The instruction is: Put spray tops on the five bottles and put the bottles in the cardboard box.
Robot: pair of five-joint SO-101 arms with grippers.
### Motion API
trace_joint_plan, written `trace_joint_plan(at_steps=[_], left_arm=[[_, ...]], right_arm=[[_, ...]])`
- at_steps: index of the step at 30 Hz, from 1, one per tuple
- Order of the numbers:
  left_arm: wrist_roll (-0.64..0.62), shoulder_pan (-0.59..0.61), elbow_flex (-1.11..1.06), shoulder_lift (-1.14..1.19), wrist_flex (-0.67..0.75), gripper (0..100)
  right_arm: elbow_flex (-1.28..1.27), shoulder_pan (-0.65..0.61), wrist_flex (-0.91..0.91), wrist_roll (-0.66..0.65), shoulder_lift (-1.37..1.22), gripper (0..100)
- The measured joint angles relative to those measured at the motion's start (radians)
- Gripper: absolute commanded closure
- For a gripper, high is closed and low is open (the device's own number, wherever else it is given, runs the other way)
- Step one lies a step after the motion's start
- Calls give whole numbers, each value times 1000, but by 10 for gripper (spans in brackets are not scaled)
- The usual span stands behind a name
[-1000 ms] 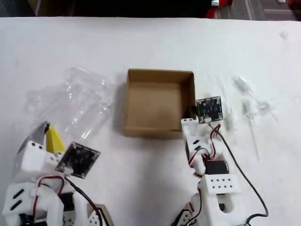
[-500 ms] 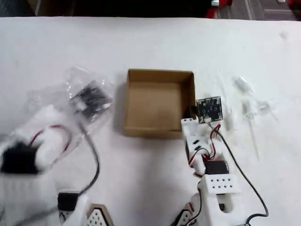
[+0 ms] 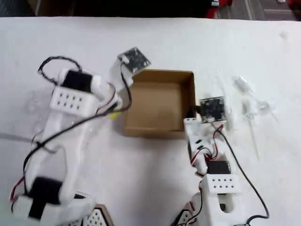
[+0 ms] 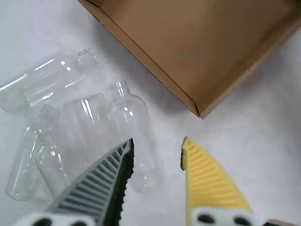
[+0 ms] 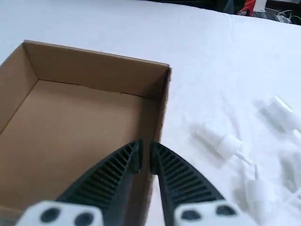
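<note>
White surface (image 3: pixel 155 42) carries one cardboard box (image 3: pixel 157 101) in the middle. The left tool (image 4: pixel 157 145) hangs with its two fingers wide apart, just over the clear bottles (image 4: pixel 129 117), which lie in a heap beside a corner of the box; I count at least four. The right tool (image 5: pixel 146 153) is nearly shut just above the box's side wall. Near it, outside the box, lie at least three spray tops (image 5: pixel 218 138).

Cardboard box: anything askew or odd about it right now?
Nothing damaged. The cardboard box sits flat and empty; the right pincer hovers over its side wall, holding nothing. The bottles lie tumbled on their sides, uncapped, beside it.
</note>
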State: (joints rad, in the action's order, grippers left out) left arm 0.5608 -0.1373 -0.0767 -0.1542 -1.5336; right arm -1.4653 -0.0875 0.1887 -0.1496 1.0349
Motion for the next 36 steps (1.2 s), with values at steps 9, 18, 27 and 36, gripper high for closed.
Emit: trace_joint_plan(at_steps=[9, 18, 27, 36], left_arm=[[-25, 77, 282, 453, 48, 835], [-25, 83, 568, 772, 6, 835], [-26, 95, 793, 965, -114, 835], [-28, 98, 914, 1036, -201, 835]], right_arm=[[0, 28, 0, 0, 0, 977], [-20, 29, -55, 0, 0, 977], [-20, 29, -58, 0, 0, 977], [-20, 29, -58, 0, 0, 977]])
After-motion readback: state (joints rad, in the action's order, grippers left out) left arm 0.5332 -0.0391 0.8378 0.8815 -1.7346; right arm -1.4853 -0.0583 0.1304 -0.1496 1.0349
